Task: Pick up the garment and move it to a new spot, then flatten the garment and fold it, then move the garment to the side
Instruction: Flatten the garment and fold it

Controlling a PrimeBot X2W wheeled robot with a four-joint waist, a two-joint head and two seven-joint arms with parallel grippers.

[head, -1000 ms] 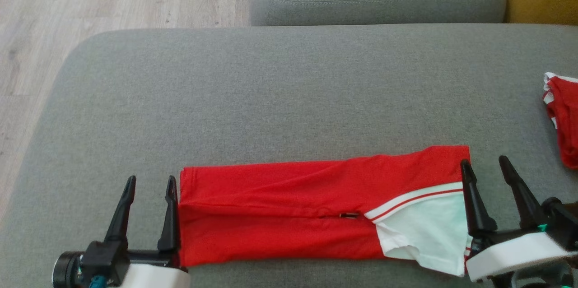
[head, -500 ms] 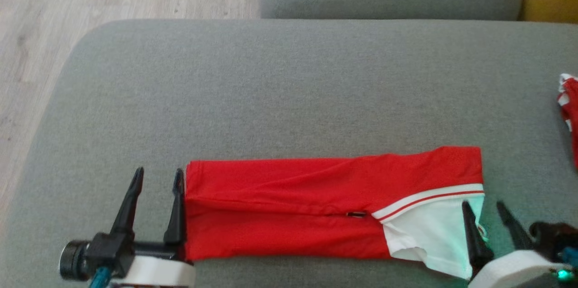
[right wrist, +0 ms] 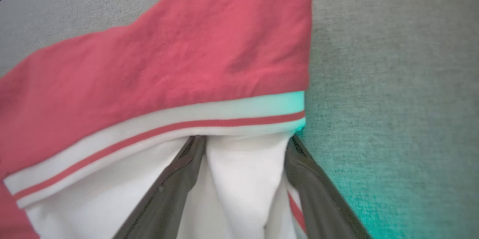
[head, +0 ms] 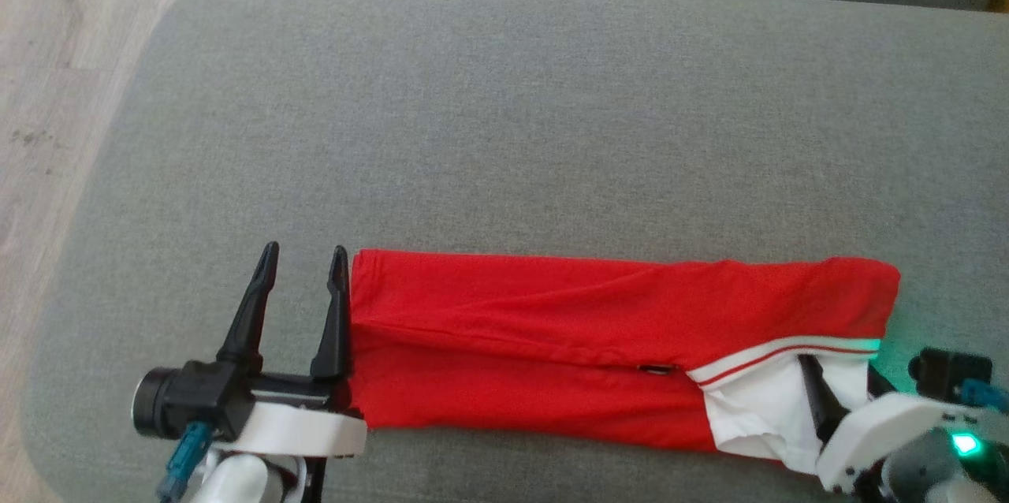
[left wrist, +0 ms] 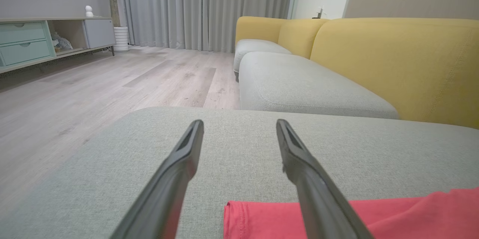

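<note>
Going left to right: wooden floor [head: 63, 54], then the big grey cushion [head: 473, 93] everything sits on. The left claw [head: 304, 251] is low over the cushion, spread wide with nothing in it. Its inner finger sits right up against the left hem of the garment [head: 552, 329], and I can't tell if it actually touches. In the left wrist view that claw [left wrist: 239, 123] points out over bare cushion, with just the red hem [left wrist: 254, 220] under one finger.

The garment is already a long red strip along the near edge of the cushion, with the white part and striped trim at its right end. The right claw [head: 843, 377] is on that end. In the right wrist view it's [right wrist: 245, 141] wide too, tips tucked under the striped trim [right wrist: 224, 115], white cloth bunched between the fingers but not pinched.

My read: it's mid-fold, lining up a grab on the white end only. The next move probably calls for the right claw to close on that white corner. The left one can stay open beside the strip for that.
</note>
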